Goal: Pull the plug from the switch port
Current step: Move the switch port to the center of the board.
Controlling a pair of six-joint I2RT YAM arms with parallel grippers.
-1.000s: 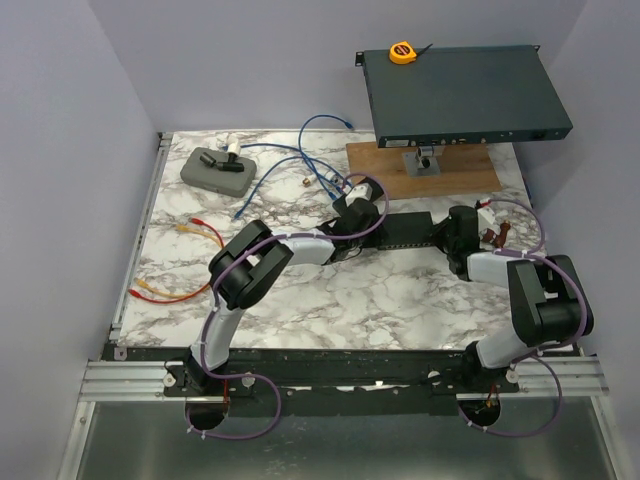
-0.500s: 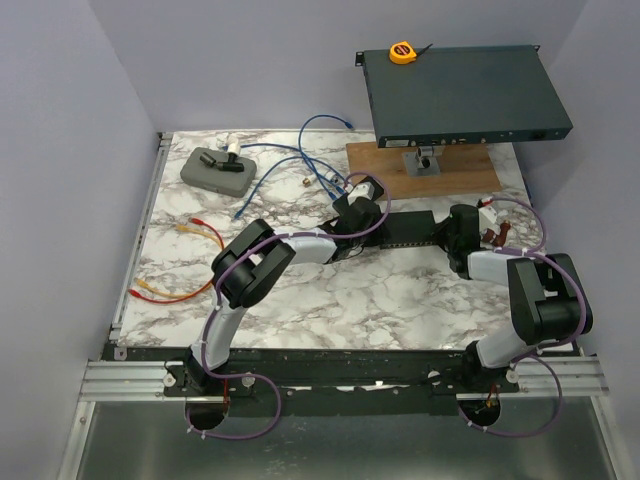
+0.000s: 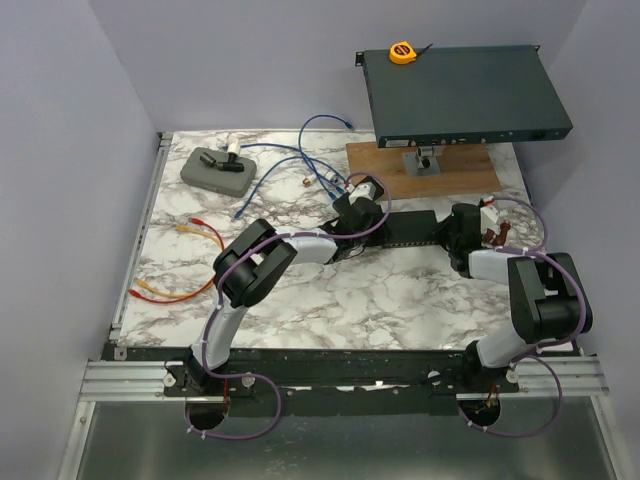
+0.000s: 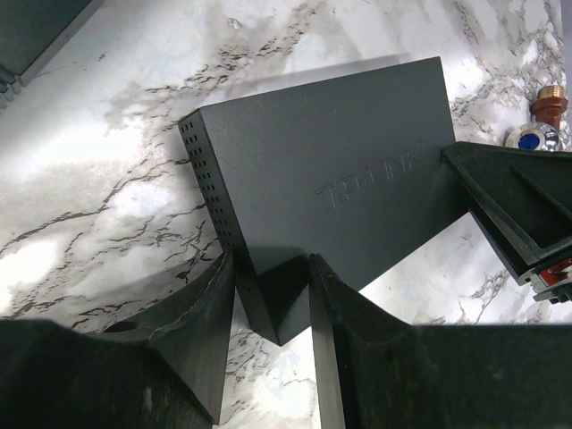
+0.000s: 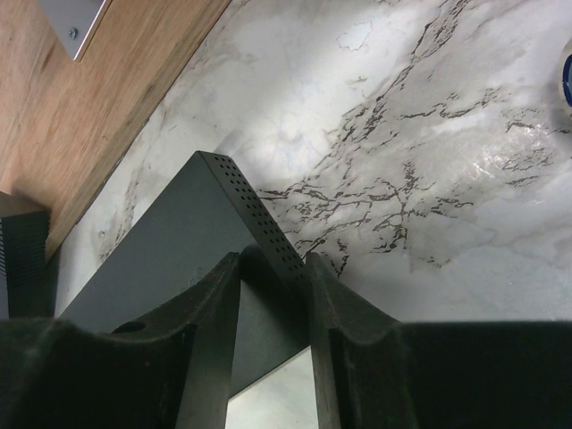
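— Left gripper (image 4: 268, 268) has crept a touch toward the upper right of the overhead view since a second ago. The right gripper (image 5: 273, 268) sits where it was.

— And the layout, biggest first?

— The marble tabletop (image 3: 330, 290) fills the middle. A long dark rack unit (image 3: 460, 95) stands at upper right, over a wooden board (image 3: 460, 175). The small black switch (image 3: 410, 228) lies flat at centre right, with one gripper at each end. A grey box (image 3: 215, 170) sits at upper left.

— Are the grippers closed on the switch?

— Each wrist view shows its fingers a narrow gap apart, and a corner of the switch fills that gap. Whether they press on it I cannot tell, for either one.

— And the plug?

— A blue cable (image 3: 290, 165) loops from the upper middle down toward the left gripper, at the switch's left end. The plug itself is hidden behind that gripper.

— Anything smaller?

— A yellow tape measure (image 3: 402, 52) rests on top of the rack unit.
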